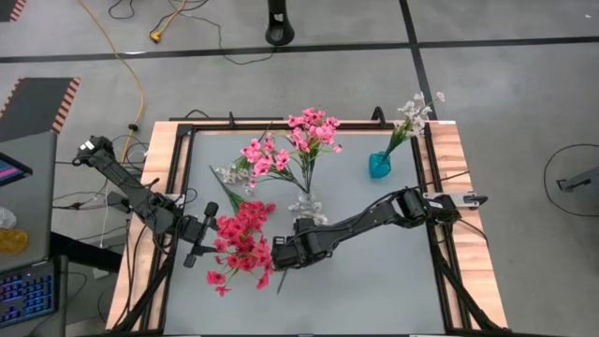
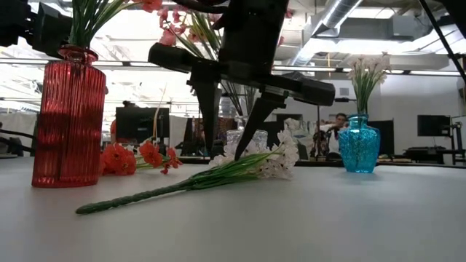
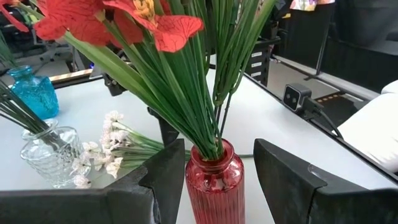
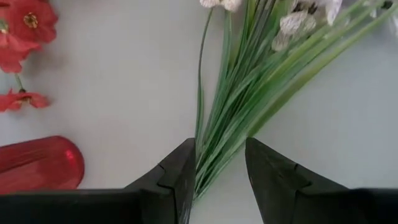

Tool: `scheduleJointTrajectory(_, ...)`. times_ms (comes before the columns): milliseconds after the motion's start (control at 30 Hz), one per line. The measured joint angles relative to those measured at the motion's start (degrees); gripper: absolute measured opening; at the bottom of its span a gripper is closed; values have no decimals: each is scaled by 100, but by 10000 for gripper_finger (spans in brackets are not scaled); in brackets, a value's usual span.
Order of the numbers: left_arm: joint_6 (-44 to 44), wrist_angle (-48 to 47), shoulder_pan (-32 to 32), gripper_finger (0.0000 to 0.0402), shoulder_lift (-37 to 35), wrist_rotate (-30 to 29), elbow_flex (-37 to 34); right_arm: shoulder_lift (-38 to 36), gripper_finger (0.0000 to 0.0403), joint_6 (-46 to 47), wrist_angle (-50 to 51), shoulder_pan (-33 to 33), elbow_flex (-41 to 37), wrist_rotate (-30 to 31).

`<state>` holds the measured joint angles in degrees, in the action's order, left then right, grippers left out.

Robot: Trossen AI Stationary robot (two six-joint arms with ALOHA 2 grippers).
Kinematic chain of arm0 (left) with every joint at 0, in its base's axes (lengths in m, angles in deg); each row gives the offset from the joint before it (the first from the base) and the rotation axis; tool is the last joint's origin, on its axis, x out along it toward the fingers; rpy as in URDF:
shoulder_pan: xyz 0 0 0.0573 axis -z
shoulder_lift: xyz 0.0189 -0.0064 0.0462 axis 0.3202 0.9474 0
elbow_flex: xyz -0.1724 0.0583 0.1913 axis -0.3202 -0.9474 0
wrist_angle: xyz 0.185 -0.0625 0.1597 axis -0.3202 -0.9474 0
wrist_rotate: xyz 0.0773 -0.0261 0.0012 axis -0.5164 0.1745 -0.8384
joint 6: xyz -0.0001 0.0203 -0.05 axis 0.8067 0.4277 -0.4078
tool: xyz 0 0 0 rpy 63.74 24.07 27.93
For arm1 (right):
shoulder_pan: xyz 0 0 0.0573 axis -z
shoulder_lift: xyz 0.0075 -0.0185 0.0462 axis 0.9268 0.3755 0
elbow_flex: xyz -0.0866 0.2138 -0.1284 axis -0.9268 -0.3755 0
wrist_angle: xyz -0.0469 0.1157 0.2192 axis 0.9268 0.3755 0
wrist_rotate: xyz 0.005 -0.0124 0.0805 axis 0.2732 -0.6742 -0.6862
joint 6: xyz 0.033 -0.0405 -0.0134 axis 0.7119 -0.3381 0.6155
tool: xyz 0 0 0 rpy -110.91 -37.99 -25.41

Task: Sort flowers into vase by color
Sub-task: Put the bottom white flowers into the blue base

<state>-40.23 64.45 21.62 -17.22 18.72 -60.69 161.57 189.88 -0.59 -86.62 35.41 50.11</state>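
Observation:
A white-blossomed sprig (image 2: 240, 166) lies flat on the table, its blossoms (image 3: 106, 149) toward the clear vase and its stem end (image 2: 95, 207) toward the near edge. My right gripper (image 4: 221, 149) points down over it, open, one finger on either side of the green stems (image 4: 230, 106). A red ribbed vase (image 3: 214, 186) holds red flowers (image 1: 245, 239). My left gripper (image 3: 217, 155) stands open and level just short of it, a finger on each side of the vase's neck, with a gap showing.
A clear glass vase (image 1: 307, 204) with pink flowers (image 1: 292, 145) stands mid-table. A blue vase (image 1: 379, 166) at the far right holds white flowers (image 1: 412, 112). More white blossoms (image 1: 231, 174) lie at the far left, and loose red flowers (image 4: 18, 31) lie beside the red vase.

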Motion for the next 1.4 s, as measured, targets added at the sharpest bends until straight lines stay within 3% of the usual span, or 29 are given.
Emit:
scheduleJointTrajectory(600,-26,-108,0,180,0,10,0,446,163,65,-467,4,17,48)
scheduleJointTrajectory(733,-30,-103,0,180,0,7,0,452,137,65,-432,4,15,45)
scheduleJointTrajectory(1033,-36,-103,0,180,-2,14,0,455,38,62,-319,1,11,32)
scheduleJointTrajectory(1200,-36,-101,1,180,-2,14,0,404,34,-91,-271,-37,6,37)
scheduleJointTrajectory(1400,-61,-101,1,180,0,18,0,-112,38,-213,552,-221,-13,260)
